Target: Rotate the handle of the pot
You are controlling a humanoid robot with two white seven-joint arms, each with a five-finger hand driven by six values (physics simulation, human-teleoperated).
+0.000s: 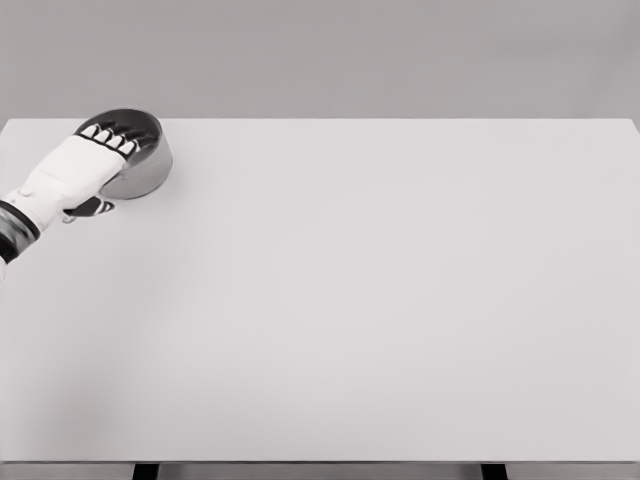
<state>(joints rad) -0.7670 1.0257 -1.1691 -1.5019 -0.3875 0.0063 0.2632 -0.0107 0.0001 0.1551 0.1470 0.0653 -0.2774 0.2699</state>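
The pot [140, 165] sits in the table's far left corner, at about ten o'clock from the table's middle, its rim close to the far edge and not far from the left edge. The white table [380, 300] spreads wide and bare from there: everything from twelve o'clock round through three and six to eight o'clock is open surface, with room to swing toward the right and toward the near edge. On the pot's far and left sides the margin is thin.

The left hand [85, 160] comes in from the picture's left edge at nine o'clock and lies over the pot's near-left side, covering much of its mouth. Its fingers [108, 135] reach across the rim, lined up side by side with dark tips showing over the dark interior. Whether they press on the rim or only hover above it cannot be told, and whether they are curled round anything is hidden by the back of the hand. A dark thumb tip shows just below the pot at its seven o'clock side.

The pot's handle cannot be made out; the hand hides that side. The forearm is cut off by the left edge.

The pot's inside is dark and shiny; what little shows holds nothing that can be seen.
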